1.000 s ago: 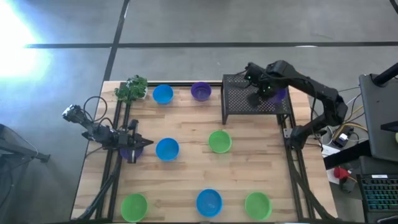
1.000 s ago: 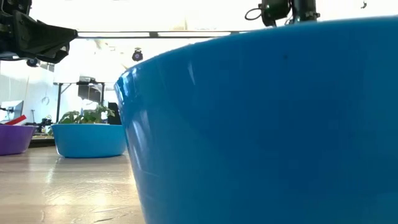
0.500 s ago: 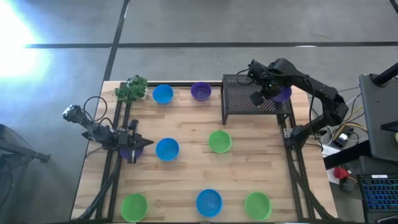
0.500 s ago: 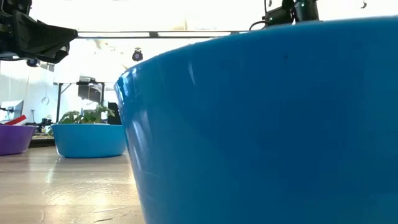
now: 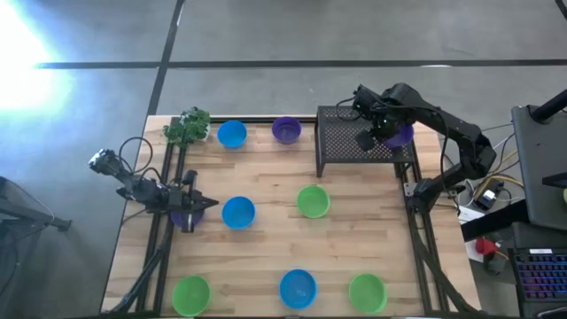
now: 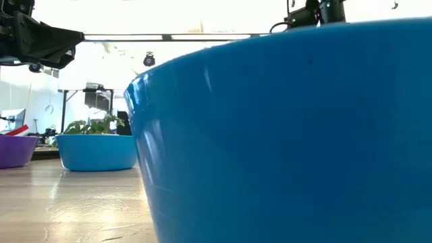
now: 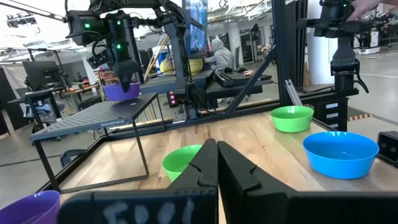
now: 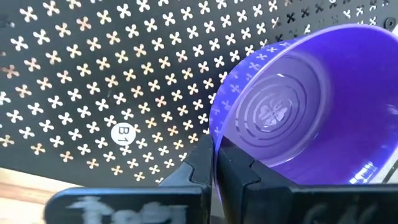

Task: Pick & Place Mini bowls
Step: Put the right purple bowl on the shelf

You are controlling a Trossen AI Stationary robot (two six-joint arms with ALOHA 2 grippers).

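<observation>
Several mini bowls stand on their bases on the wooden table: blue (image 5: pixel 232 133), purple (image 5: pixel 285 129), blue (image 5: pixel 237 213), green (image 5: pixel 312 201), and green (image 5: pixel 190 292), blue (image 5: pixel 298 288), green (image 5: pixel 367 291) along the near edge. My right gripper (image 5: pixel 376 135) is over the black perforated rack (image 5: pixel 345 142), shut on a purple bowl (image 5: pixel 400 135). My left gripper (image 5: pixel 211 205) waits shut at the table's left side, above another purple bowl (image 5: pixel 183 217), touching nothing. My right gripper (image 8: pixel 216 168) pinches the purple bowl's rim (image 8: pixel 214 134), one finger (image 8: pixel 239 168) inside the bowl and one (image 8: pixel 198 167) outside. It comes from above. The bowl (image 7: pixel 121 91) hangs tilted below the fingers, just over the rack top; whether it touches the rack I cannot tell.
A small green plant (image 5: pixel 188 126) stands at the far left corner. The near blue bowl (image 6: pixel 270 135) fills most of the low view. The rack's legs (image 7: pixel 142 155) stand on the table's far right part. Bare wood lies between the bowl rows.
My right gripper, with the purple bowl, has shifted a little toward the table's right edge over the rack, so more of the bowl shows from above. It has then kept still.
</observation>
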